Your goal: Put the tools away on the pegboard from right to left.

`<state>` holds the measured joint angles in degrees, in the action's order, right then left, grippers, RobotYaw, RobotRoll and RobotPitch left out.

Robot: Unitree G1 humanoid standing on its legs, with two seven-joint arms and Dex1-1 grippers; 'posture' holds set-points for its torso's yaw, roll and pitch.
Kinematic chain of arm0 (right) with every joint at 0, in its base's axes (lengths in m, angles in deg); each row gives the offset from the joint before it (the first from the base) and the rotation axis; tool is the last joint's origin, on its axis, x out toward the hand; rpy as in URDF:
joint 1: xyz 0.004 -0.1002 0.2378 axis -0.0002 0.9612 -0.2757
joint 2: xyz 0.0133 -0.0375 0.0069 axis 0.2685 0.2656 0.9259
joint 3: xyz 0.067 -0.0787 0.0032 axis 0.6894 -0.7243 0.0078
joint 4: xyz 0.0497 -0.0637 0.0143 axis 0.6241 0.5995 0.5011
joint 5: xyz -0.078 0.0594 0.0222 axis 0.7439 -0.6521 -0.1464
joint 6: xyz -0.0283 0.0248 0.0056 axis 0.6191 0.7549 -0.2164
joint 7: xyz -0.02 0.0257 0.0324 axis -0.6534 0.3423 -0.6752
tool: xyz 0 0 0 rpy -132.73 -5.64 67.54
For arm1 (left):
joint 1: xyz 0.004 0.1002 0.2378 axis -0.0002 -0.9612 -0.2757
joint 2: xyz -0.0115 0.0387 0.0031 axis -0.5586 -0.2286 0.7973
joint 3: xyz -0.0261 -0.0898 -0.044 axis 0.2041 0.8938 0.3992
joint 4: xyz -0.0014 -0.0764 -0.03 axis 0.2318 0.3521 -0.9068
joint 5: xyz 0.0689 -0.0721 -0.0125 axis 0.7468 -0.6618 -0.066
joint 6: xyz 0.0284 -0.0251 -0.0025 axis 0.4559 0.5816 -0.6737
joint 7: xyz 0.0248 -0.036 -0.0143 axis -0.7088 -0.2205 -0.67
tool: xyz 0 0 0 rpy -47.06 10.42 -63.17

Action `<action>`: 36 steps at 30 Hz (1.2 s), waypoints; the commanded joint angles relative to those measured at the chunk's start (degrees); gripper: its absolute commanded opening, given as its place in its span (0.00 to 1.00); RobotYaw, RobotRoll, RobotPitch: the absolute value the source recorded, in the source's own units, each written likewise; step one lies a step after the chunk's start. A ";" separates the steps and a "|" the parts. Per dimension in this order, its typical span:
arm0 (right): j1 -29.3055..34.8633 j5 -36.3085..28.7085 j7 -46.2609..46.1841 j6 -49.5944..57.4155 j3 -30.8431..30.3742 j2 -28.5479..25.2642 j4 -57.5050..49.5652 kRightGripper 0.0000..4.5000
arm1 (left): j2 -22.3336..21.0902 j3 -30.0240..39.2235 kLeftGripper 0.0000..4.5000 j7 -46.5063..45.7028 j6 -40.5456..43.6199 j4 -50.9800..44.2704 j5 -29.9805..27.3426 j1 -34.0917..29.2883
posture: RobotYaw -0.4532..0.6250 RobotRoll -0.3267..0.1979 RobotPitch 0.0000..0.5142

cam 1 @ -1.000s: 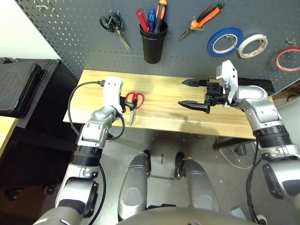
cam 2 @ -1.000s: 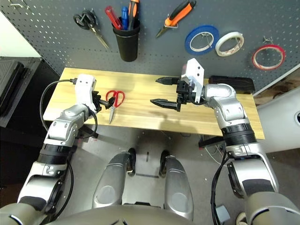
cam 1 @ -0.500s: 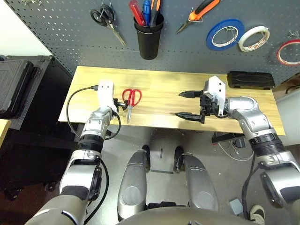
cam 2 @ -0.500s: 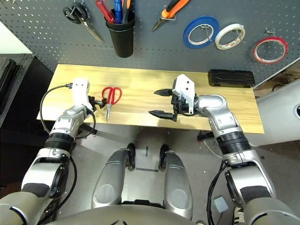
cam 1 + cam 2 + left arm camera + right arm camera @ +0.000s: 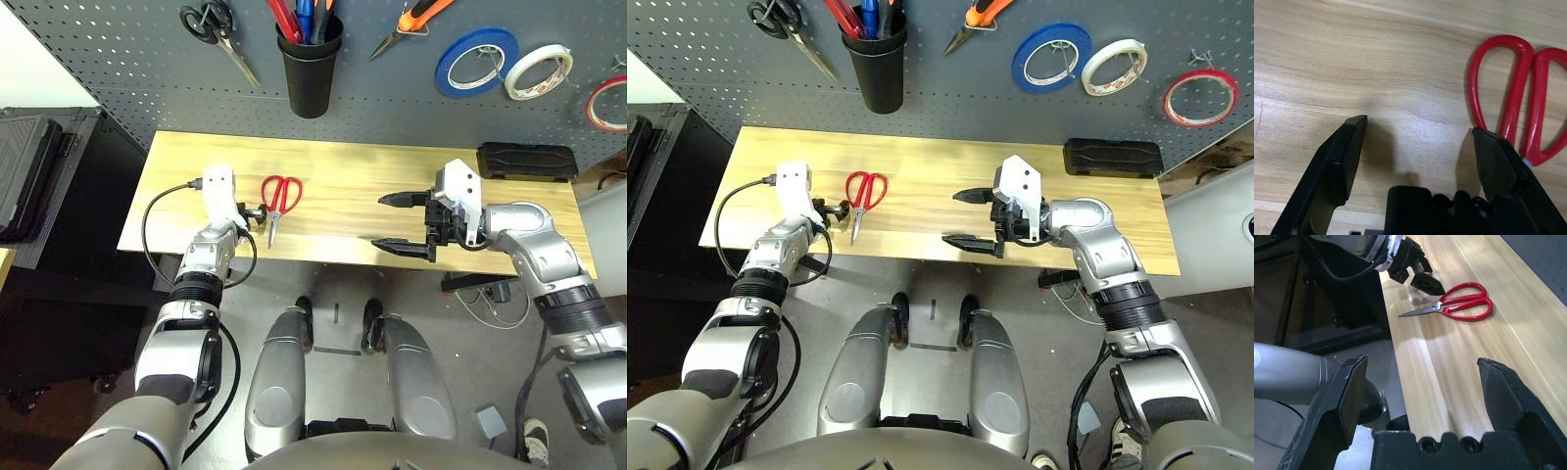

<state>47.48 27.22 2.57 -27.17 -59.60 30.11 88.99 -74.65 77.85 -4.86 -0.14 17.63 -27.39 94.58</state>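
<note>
From the head, red scissors [image 5: 279,201] lie on the table [image 5: 343,176], beside the left gripper [image 5: 257,213]; the pegboard [image 5: 392,88] stands behind. In the left wrist view, that gripper's fingers are wide apart. In the right wrist view, the right gripper's fingers [image 5: 1506,396] are spread too.

Red-handled scissors [image 5: 864,196] flat on table, blades at robot's side. On pegboard [image 5: 960,93]: red tape ring [image 5: 1201,98] hung far right; orange-black pliers [image 5: 416,22] on hook, slanted; red-handled screwdriver [image 5: 285,20] upright in black cup, leaning.
</note>
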 commanded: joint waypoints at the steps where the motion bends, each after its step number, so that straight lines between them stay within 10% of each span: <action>1: 1.22 -0.62 0.02 0.91 0.29 -0.59 -0.71 1.00 | -0.50 2.11 1.00 -1.28 -0.44 1.57 -1.23 -0.02 | 0.41 0.62 0.78; 24: 1.11 -1.67 -0.34 3.46 0.38 -1.15 -2.87 1.00 | 1.19 0.53 1.00 -1.73 -2.02 6.29 0.51 2.19 | 0.40 0.62 0.80; 28: 0.89 -2.03 -0.52 4.18 0.45 -1.06 -3.41 1.00 | 1.35 0.01 0.79 -3.40 -3.06 9.57 1.57 3.19 | 0.40 0.62 0.81; 36: 0.84 -2.35 -0.08 4.01 0.87 -2.00 -3.02 1.00 | 1.95 -0.67 0.08 -2.70 -4.91 9.51 1.47 3.27 | 0.41 0.62 0.79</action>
<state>47.67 25.32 1.87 -23.18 -59.36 29.01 86.42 -73.04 77.33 -8.03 -6.23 26.03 -26.00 100.37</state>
